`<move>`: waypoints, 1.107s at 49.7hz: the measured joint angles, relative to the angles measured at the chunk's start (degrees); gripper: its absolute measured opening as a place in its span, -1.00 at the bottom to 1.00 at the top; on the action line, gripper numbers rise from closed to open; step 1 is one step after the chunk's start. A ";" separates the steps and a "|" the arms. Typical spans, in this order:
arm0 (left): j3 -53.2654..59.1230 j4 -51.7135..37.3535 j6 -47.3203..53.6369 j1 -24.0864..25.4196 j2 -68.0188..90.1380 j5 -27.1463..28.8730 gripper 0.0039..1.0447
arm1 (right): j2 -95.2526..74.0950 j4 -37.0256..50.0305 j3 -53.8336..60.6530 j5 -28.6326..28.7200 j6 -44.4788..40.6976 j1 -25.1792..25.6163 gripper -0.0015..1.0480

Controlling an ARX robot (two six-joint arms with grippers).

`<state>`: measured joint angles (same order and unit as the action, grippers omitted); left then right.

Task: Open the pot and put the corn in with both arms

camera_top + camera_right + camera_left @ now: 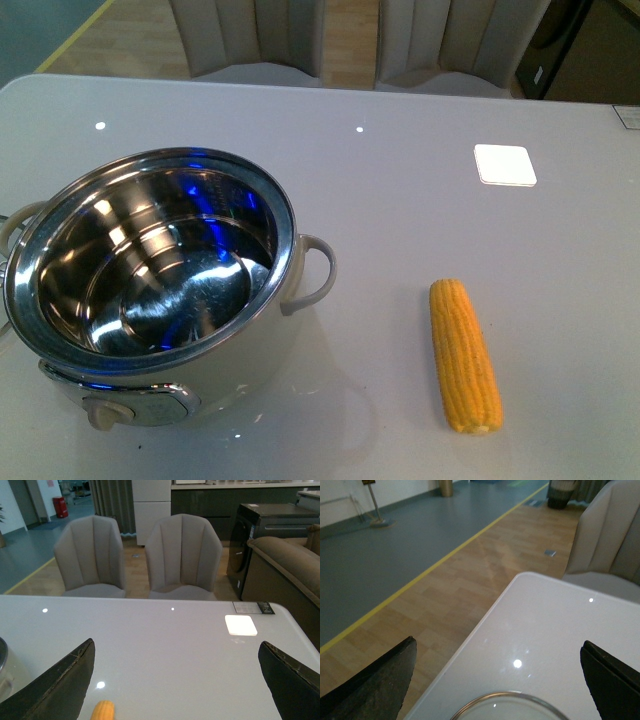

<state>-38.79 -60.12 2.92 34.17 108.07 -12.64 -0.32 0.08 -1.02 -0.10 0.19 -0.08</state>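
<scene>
The big round cream-white pot with a shiny steel bowl inside [265, 345] sits on the smooth white table [400, 200] with no lid on it. You can see right down into the bowl. Its loop handles stick out at 3 o'clock and 9 o'clock, and its knob panel faces 6 o'clock. The long yellow corn cob [464, 356] lies flat on the table at about 4 o'clock from the pot, well apart from it. Its thin end points to 12 o'clock.

The black left gripper [497, 645] is spread wide and holds nothing. Between its fingers [380, 680] are bare table and a curved shiny rim [510, 695]. I cannot tell what the rim belongs to. The black right gripper [176, 644] is spread wide too, with nothing in it. One end of the corn peeks in near one of its fingers [60, 680]. Two grey chairs [90, 555] stand past the table at 12 o'clock.
</scene>
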 joint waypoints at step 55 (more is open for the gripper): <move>34.67 32.92 -3.41 -23.32 -76.30 2.29 -0.94 | 0.00 0.00 0.00 0.00 0.00 -0.02 0.83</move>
<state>-4.12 -27.20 -0.49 10.85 31.77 -10.35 -0.32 0.08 -1.02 -0.10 0.19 -0.10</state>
